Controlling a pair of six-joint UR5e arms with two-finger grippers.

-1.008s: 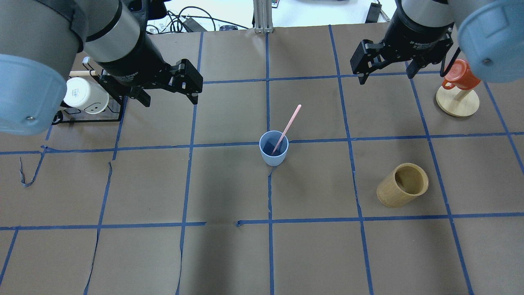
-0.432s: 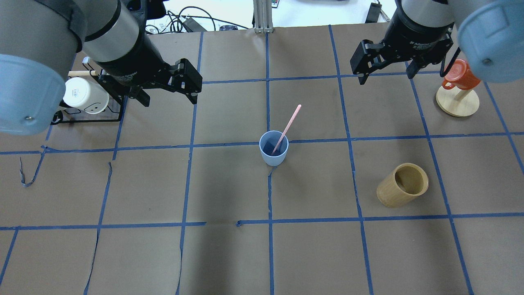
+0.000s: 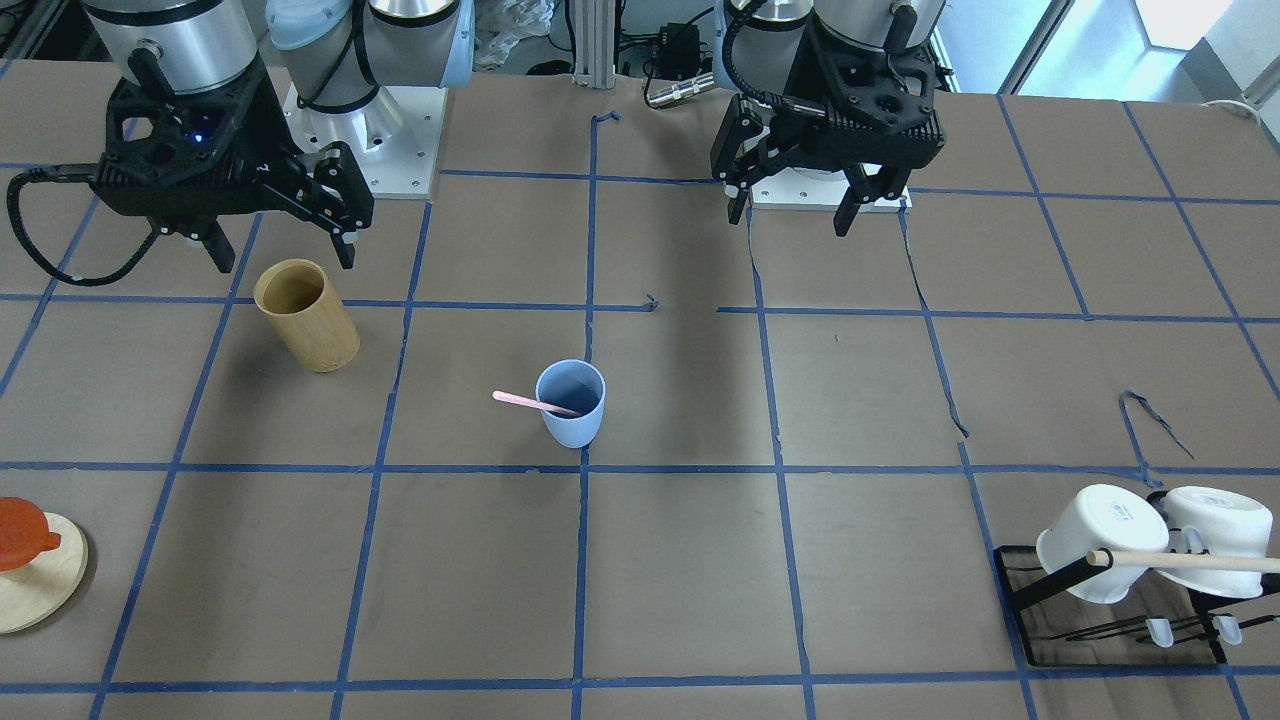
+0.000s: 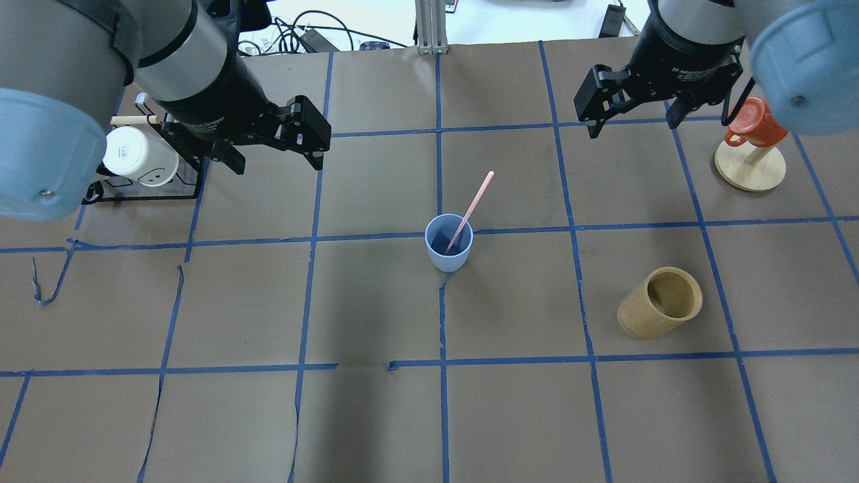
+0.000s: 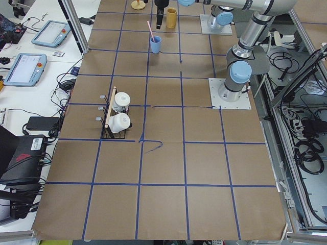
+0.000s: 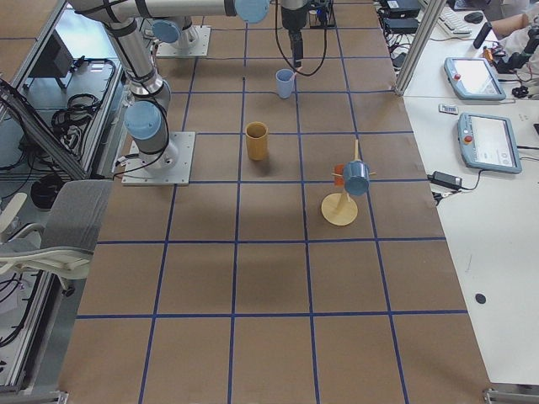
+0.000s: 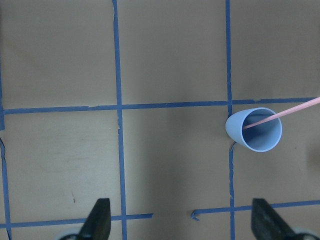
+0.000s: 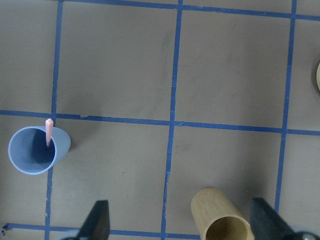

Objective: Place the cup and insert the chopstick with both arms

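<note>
The light blue cup (image 4: 448, 243) stands upright at the table's middle, also in the front view (image 3: 571, 403) and both wrist views (image 7: 254, 129) (image 8: 36, 149). A pale pink chopstick (image 4: 472, 206) leans inside it, its top pointing toward the far right; it also shows in the front view (image 3: 530, 402). My left gripper (image 4: 276, 153) is open and empty, raised above the far left of the table. My right gripper (image 4: 629, 123) is open and empty, raised at the far right. Both are well apart from the cup.
A tan bamboo cylinder (image 4: 660, 302) stands right of the cup. A black rack (image 4: 144, 178) with white mugs (image 4: 137, 156) and a wooden dowel is at the far left. An orange-red cup (image 4: 753, 123) hangs on a wooden stand (image 4: 749, 168) at far right.
</note>
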